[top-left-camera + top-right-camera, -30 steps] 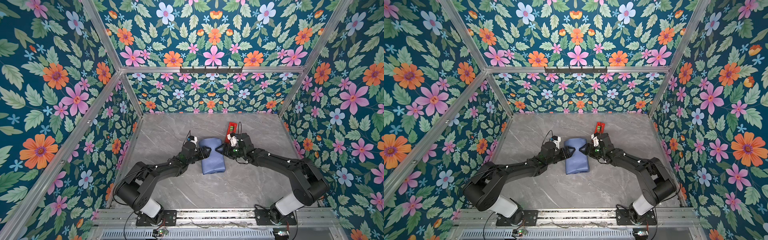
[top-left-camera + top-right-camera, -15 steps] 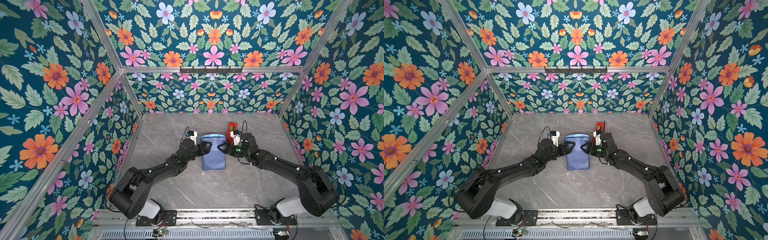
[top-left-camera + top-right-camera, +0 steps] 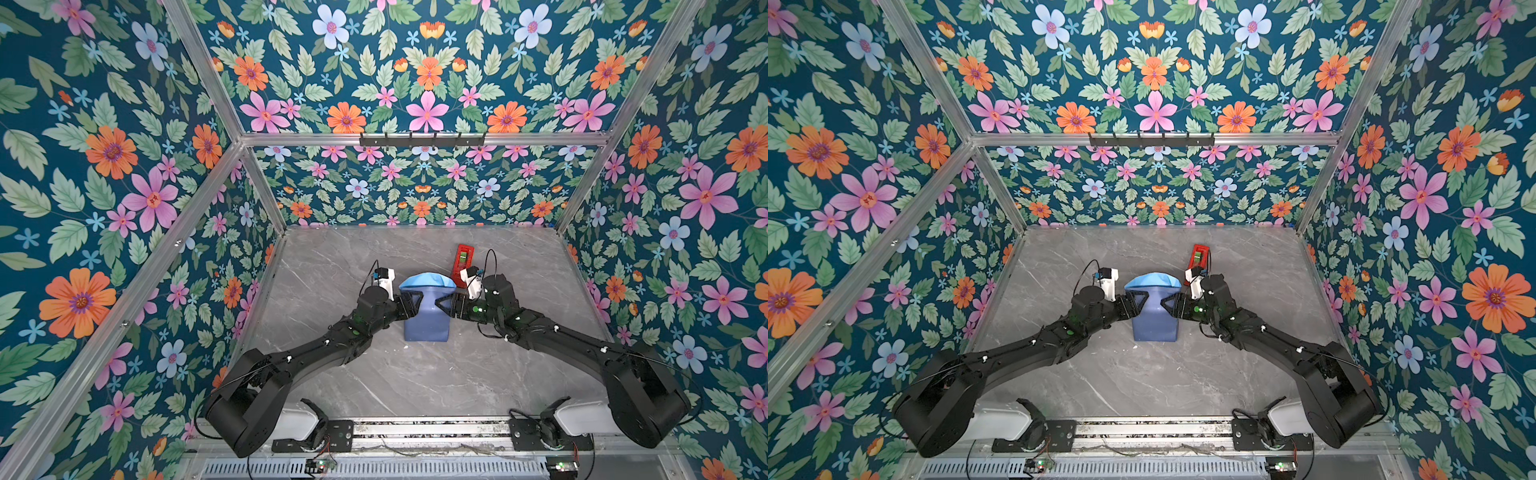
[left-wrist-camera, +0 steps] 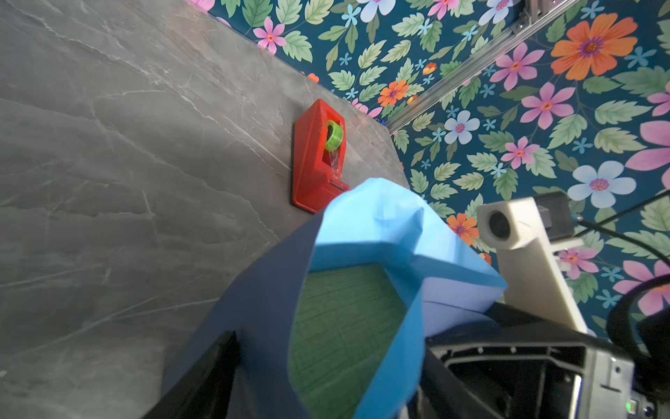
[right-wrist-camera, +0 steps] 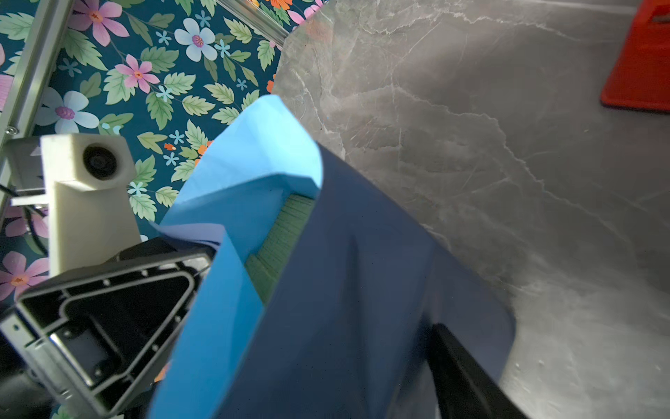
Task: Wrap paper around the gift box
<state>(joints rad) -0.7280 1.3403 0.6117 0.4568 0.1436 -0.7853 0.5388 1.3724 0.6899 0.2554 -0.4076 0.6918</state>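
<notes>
Clamps gift box point(image 4: 344, 326), sleeved in paper point(image 3: 426, 316), from both flanks: left jaws gripping its left side, right jaws its right, equally near. Props it on end mid-bench point(image 3: 374, 374), long axis upright, open flap up, red tape dispenser point(image 3: 464, 257) just beside, toward far edge.

gift box point(image 4: 344, 326) in paper point(image 3: 426, 320) tipped upright, light-blue face now showing

Red tape dispenser point(image 3: 464, 259) rests on the grey marbled tabletop point(image 3: 415, 382).
</notes>
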